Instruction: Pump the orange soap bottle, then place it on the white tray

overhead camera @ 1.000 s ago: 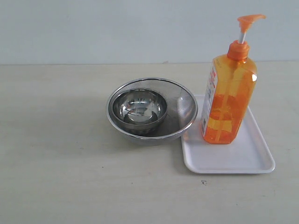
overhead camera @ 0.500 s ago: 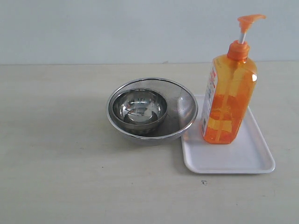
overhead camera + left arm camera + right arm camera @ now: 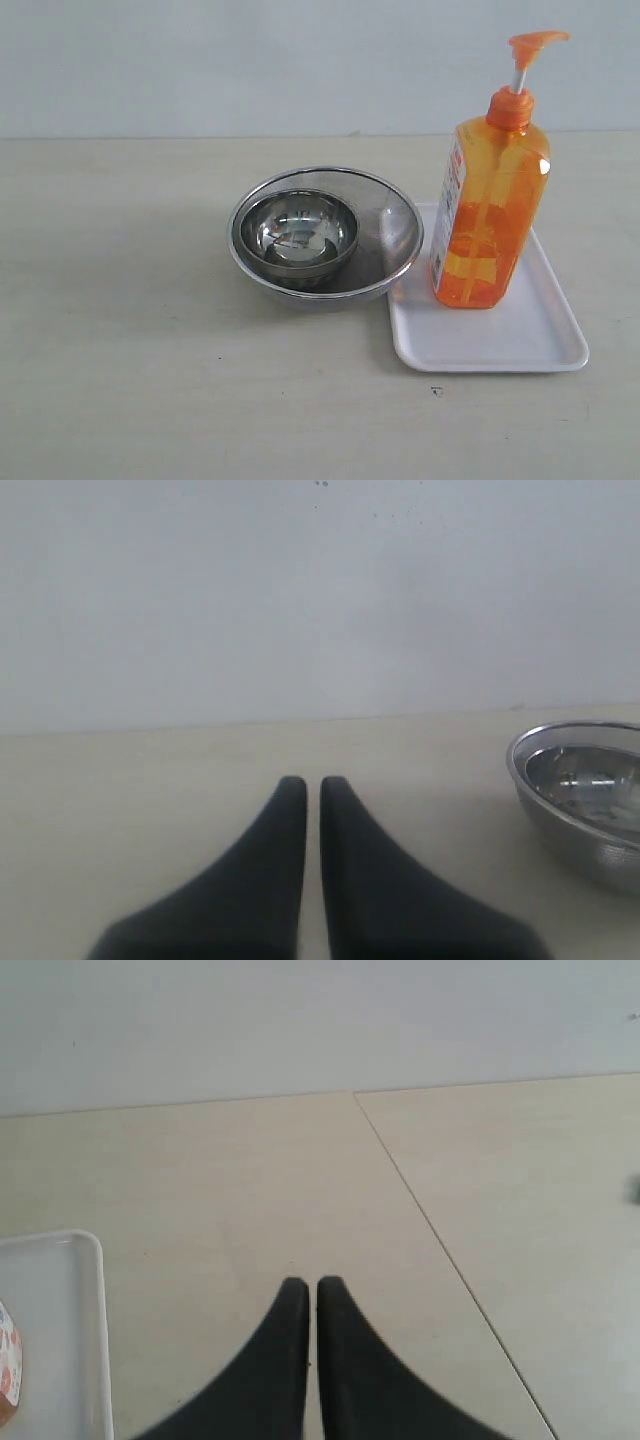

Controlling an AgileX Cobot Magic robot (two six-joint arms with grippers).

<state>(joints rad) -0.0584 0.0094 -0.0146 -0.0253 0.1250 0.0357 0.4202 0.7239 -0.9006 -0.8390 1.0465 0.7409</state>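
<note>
The orange soap bottle [image 3: 490, 210] stands upright on the white tray [image 3: 520, 345] at the right of the exterior view, its pump head raised on the white stem. A sliver of its label [image 3: 8, 1370] and the tray's corner [image 3: 85, 1260] show in the right wrist view. My right gripper [image 3: 312, 1282] is shut and empty, beside the tray and apart from it. My left gripper [image 3: 313, 782] is also shut and empty, some way from the bowls. Neither arm shows in the exterior view.
Two nested steel bowls [image 3: 325, 235] sit just left of the tray, the big one's rim touching or overlapping the tray's edge; its side [image 3: 580, 790] appears in the left wrist view. A seam [image 3: 440, 1250] crosses the tabletop near my right gripper. A pale wall stands behind.
</note>
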